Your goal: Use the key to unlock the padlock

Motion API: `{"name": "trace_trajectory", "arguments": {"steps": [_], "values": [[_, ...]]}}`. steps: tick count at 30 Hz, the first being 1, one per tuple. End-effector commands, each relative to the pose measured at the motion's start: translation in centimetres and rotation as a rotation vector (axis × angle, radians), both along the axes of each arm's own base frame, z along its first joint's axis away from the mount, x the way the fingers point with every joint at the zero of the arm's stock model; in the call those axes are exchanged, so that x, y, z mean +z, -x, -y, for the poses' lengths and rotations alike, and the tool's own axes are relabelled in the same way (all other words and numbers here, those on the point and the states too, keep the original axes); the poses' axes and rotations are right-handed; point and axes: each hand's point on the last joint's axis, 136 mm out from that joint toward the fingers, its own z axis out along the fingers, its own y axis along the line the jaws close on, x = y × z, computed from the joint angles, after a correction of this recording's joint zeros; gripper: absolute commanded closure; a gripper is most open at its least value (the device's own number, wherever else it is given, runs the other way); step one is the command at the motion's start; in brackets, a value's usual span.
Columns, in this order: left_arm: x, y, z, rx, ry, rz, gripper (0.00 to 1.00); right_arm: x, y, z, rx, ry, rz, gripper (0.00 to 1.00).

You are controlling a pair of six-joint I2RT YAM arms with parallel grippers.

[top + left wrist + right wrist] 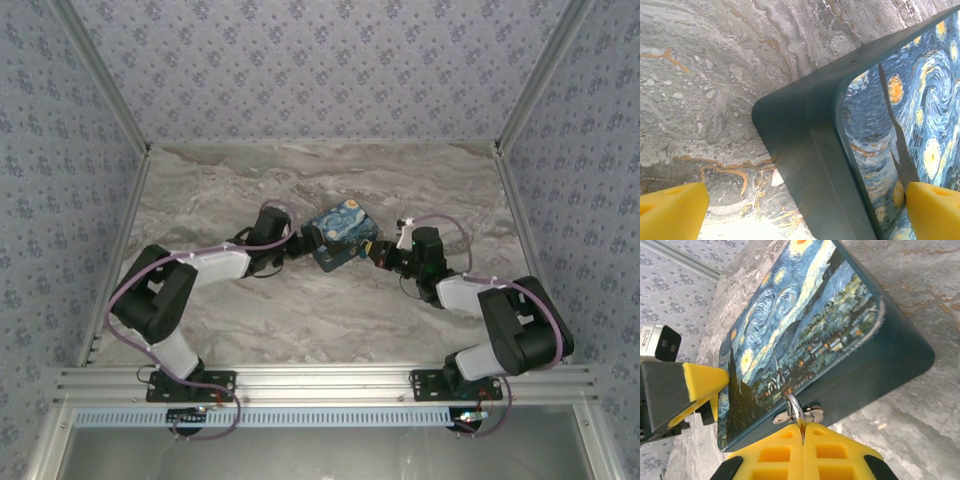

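Observation:
The blue-and-yellow swirl-painted tin box (340, 236) lies mid-table between both arms. My right gripper (803, 434) is shut at the box's front wall. The padlock's thin silvery shackle (795, 406) sticks out from between its yellow pads and passes through the box's small metal hasp (814, 415). The padlock's body is out of view. My left gripper (805, 200) is open and straddles a corner of the box (805, 150). One of its fingers (932, 210) lies over the lid and the other over the table. The key is out of view.
The marble tabletop (250, 310) is walled by patterned panels at the back and on both sides. My left gripper's finger (702, 381) touches the far end of the box lid (805, 325) in the right wrist view. An aluminium rail (320, 385) runs along the near edge.

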Motion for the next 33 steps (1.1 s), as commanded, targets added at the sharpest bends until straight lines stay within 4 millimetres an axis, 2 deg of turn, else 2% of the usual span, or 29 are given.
{"name": "trace_trajectory", "arguments": {"steps": [1,7,12,16,21,24,30,33], "values": [[-3.2,2.4,-3.2,0.032,-0.126,-0.110,0.01,-0.8,1.2,1.0,-0.001,0.069,-0.031,1.00],[-3.1,2.2,-4.8,0.061,-0.130,-0.111,0.01,-0.2,4.2,1.7,0.081,0.201,-0.065,1.00],[-2.5,1.4,-5.3,0.067,-0.125,-0.097,0.01,-0.2,7.4,1.2,0.180,0.295,-0.153,1.00],[-1.2,0.9,-5.3,0.064,-0.114,-0.060,0.01,-1.1,10.1,0.4,0.244,0.364,-0.256,1.00],[0.6,0.9,-6.1,0.074,-0.115,-0.003,0.01,-2.9,12.3,-0.7,0.283,0.418,-0.394,1.00],[1.7,1.1,-6.7,0.078,-0.118,0.023,0.01,-4.1,12.8,-1.7,0.317,0.443,-0.438,1.00],[3.3,1.9,-8.0,0.088,-0.148,0.059,0.01,-5.6,12.0,-4.5,0.377,0.433,-0.447,1.00],[3.8,2.4,-8.6,0.098,-0.150,0.070,0.01,-6.2,11.6,-5.2,0.391,0.452,-0.451,1.00]]}}
